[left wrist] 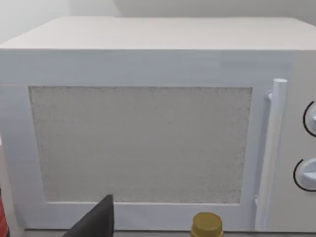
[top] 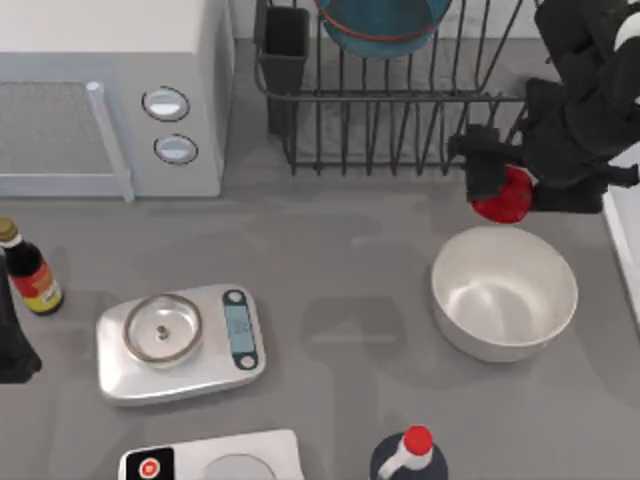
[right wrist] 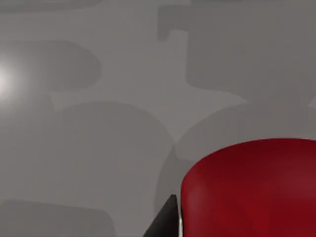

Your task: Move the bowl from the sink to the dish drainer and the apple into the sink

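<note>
Status: bowl [top: 383,28] (teal, orange rim line) already sits in the dish drainer [top: 400,120] at the top of the table, upright among the bars, next to the black utensil cup [top: 283,50]; so 1st half of task looks done. 2nd half pending: apple [top: 508,195] not yet in the sink [top: 624,235], whose white rim shows at the table's right edge. Apple is at the right gripper [top: 505,190], just in front of the drainer and just above the plain white bowl [top: 505,292] in the top view, near the sink rim but not over it. Right gripper: dark fingers sit either side of the apple, pinched on it as far as I can judge; the right wrist cam has the apple [right wrist: 252,190] big and close w/ one fingertip [right wrist: 165,222] beside it and grey tabletop behind, looks lifted clear, not certain. Left arm [top: 12,340] parked at table's left edge by the sauce bottle [top: 28,270], facing the microwave [left wrist: 148,123]; can't tell its finger state. Remaining, my est.: carry the apple rightward over the rim, lower, release.
</note>
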`<state>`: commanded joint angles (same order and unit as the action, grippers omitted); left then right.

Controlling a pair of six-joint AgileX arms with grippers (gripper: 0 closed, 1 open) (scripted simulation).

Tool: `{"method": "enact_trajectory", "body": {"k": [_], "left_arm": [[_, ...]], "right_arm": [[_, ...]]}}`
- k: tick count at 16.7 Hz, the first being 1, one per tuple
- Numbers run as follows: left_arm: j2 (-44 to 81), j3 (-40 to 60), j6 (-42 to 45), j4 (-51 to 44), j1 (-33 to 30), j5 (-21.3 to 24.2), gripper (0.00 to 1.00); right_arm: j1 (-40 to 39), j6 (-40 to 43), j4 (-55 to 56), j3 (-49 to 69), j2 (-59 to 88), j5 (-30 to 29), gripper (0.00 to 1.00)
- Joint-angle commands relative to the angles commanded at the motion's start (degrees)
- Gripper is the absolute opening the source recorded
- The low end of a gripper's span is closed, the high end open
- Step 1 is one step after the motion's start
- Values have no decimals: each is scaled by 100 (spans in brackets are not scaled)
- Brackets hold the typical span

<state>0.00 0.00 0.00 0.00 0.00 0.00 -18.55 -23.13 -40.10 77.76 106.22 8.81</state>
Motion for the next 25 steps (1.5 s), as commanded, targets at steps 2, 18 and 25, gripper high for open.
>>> {"method": "enact_trajectory", "body": {"k": [2,18,25], "left_arm": [[0,0,0,0,0,0,100],[0,0,0,0,0,0,100],[0,0,0,0,0,0,100]], "right_arm": [[357,194,1076,-545,-190,299,0],[4057,1874,8248,-3991,-1817,1890,0],[4863,2205,9193,-4360,-2068,1992,0]]}}
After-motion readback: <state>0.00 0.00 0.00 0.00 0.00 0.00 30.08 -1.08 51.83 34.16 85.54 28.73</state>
